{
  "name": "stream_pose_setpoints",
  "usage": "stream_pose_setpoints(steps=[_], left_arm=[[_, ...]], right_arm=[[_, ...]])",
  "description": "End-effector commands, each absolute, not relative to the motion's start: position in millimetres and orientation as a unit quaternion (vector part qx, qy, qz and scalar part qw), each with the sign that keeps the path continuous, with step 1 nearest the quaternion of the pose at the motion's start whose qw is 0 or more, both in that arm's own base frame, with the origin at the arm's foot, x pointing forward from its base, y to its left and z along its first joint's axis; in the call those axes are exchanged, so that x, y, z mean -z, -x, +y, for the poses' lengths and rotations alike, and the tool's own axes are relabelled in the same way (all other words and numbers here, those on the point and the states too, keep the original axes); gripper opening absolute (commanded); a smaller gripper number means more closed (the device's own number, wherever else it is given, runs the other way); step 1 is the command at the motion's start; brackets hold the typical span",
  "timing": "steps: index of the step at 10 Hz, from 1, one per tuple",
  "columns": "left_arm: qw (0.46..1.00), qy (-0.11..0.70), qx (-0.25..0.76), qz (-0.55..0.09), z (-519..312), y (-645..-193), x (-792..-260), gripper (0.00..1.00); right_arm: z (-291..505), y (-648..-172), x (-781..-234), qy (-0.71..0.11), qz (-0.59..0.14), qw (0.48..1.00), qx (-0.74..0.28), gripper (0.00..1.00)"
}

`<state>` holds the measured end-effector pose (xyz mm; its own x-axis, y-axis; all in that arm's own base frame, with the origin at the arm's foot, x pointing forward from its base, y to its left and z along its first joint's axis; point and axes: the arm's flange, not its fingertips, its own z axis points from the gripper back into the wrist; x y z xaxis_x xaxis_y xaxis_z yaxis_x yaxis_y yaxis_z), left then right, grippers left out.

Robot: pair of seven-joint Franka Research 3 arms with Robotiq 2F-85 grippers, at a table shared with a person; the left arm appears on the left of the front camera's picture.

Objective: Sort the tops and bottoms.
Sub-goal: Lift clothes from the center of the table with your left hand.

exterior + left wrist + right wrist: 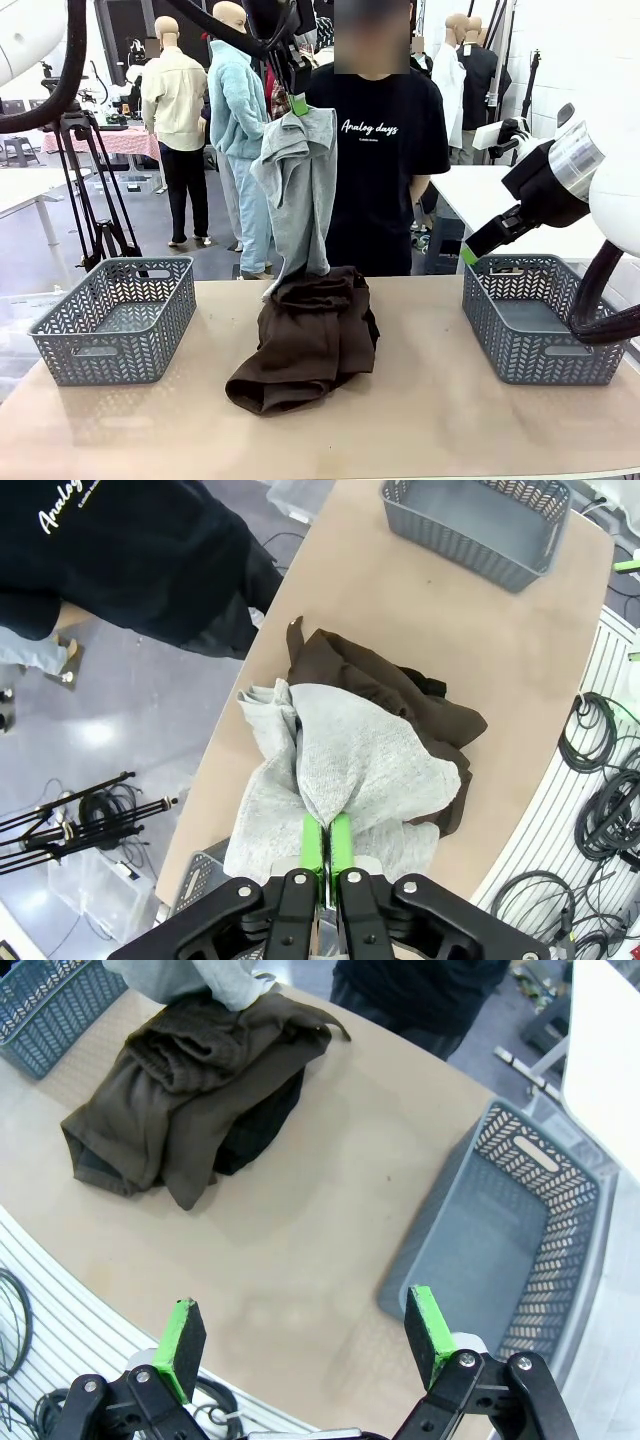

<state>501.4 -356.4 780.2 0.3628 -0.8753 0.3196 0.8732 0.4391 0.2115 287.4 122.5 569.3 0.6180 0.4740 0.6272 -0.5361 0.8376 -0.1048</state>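
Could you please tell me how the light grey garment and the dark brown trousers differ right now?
The light grey garment hangs lengthwise in the air; the dark brown trousers lie crumpled on the table. The left gripper is shut on the grey garment; no gripper holds the trousers. One is pale, the other dark. Both are soft cloth.
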Motion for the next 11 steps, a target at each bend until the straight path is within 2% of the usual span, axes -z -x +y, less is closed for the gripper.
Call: stream_pose_setpoints(steps=[1,11], left_arm=[[0.828,-0.011,0.526,-0.195,-353.6,-497.4,-782.4,0.00],[0.828,-0.011,0.526,-0.195,-353.6,-497.4,-782.4,0.00]], right_arm=[[122.5,-290.7,-567.8,-0.046,-0.336,0.897,-0.282,1.00],[122.5,-287.4,-569.3,-0.046,-0.335,0.898,-0.281,1.00]])
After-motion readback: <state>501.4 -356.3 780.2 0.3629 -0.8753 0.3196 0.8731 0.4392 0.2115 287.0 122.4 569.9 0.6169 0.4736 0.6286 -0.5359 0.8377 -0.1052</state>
